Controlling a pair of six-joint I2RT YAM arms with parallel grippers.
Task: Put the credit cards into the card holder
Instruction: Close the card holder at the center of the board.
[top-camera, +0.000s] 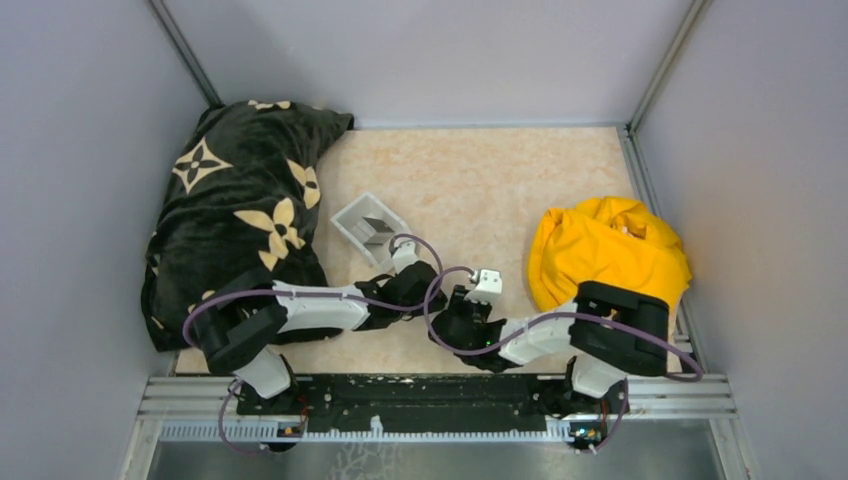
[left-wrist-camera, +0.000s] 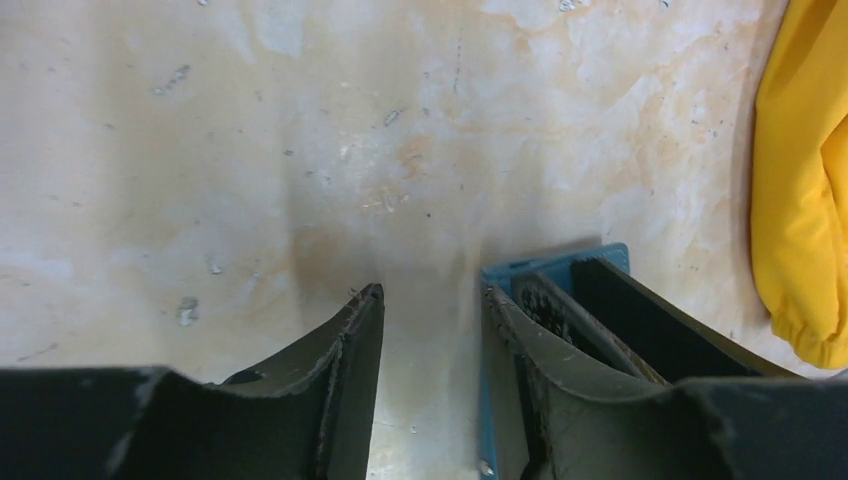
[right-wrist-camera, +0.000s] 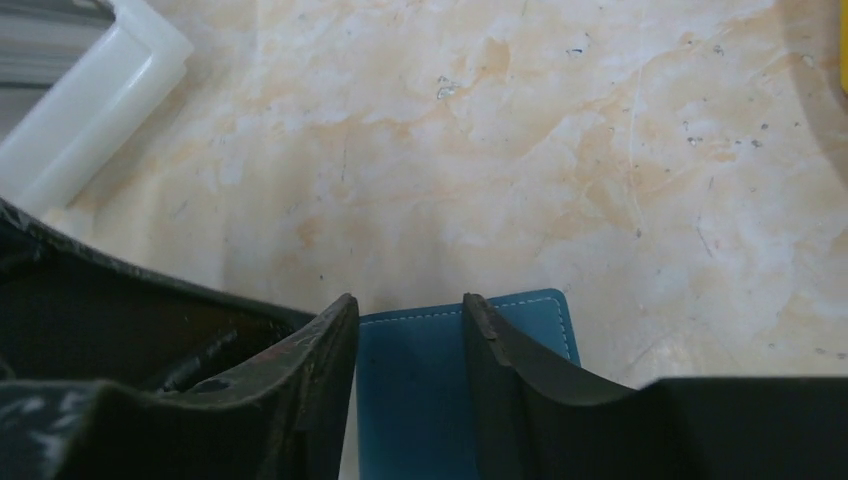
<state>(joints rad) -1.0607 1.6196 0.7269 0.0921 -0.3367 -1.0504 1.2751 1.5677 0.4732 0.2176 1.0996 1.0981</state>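
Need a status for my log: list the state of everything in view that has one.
left pincer: open, empty
right pincer: open, above the card holder
card holder: lying flat, stitched face up
tray: upright, grey items inside
yellow cloth: crumpled
black blanket: bunched

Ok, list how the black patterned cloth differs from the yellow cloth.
Look: the black cloth bears tan flower motifs; the yellow cloth is plain.
Size: the black cloth is clearly larger and stretched out; the yellow cloth is a compact bundle.
Place: the black cloth lies at the left wall, the yellow cloth at the right.
Both are soft, crumpled fabric lying on the table.
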